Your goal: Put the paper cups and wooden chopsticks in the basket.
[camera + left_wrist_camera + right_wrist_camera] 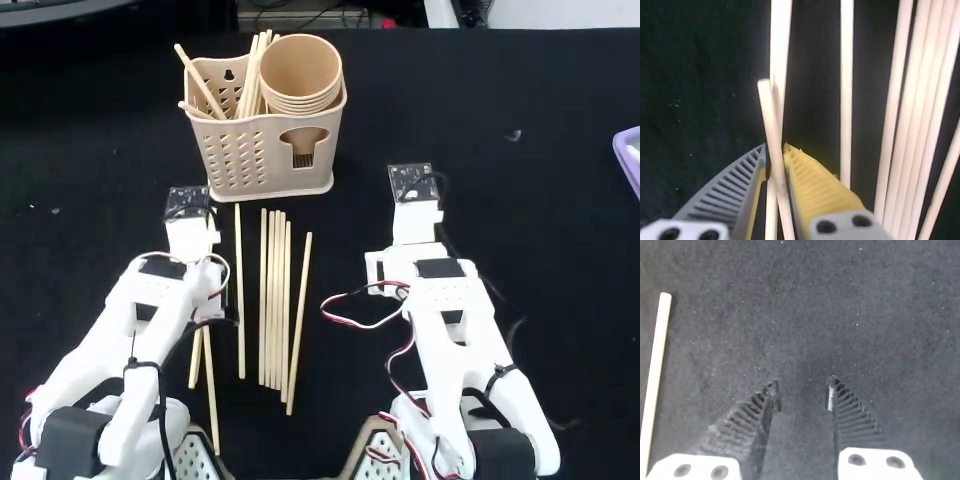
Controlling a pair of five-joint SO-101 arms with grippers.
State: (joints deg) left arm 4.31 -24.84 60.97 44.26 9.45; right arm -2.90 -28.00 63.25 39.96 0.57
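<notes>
Left end effector (774, 149) pinching one chopstick (768, 117), low over tabletop (520, 220). Right end effector (802, 390) spread above tabletop. Paper cups (300, 70) stacked in basket (250, 160); loose chopsticks (273, 300) lying in row between arms

High camera looks down over black cloth table (520, 250), wrist cameras face it closely, all share loose pale wooden chopsticks (272, 300).

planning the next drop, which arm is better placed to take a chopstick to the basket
Left: the left end effector is shut on a wooden chopstick. The right end effector is open over black cloth, gripping nothing.
</notes>
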